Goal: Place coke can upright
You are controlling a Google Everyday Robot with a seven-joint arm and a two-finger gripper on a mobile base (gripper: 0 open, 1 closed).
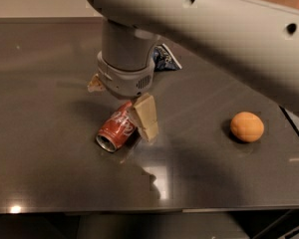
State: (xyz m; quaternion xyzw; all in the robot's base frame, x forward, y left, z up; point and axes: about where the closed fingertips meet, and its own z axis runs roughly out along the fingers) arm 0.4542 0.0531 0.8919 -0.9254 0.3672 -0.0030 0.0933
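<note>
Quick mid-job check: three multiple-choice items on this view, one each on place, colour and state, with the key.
1. Where is the orange relative to the coke can? A) right of it in the view B) left of it C) stacked on it
2. What colour is the snack bag? A) yellow B) dark blue C) white
3. How is the coke can? A) upright B) held in the air C) on its side on the table

1 A: the orange sits apart, toward the right edge.
2 B: its blue shows behind the arm.
3 C: its silver end faces the camera; the gripper, open, is low over it.
</note>
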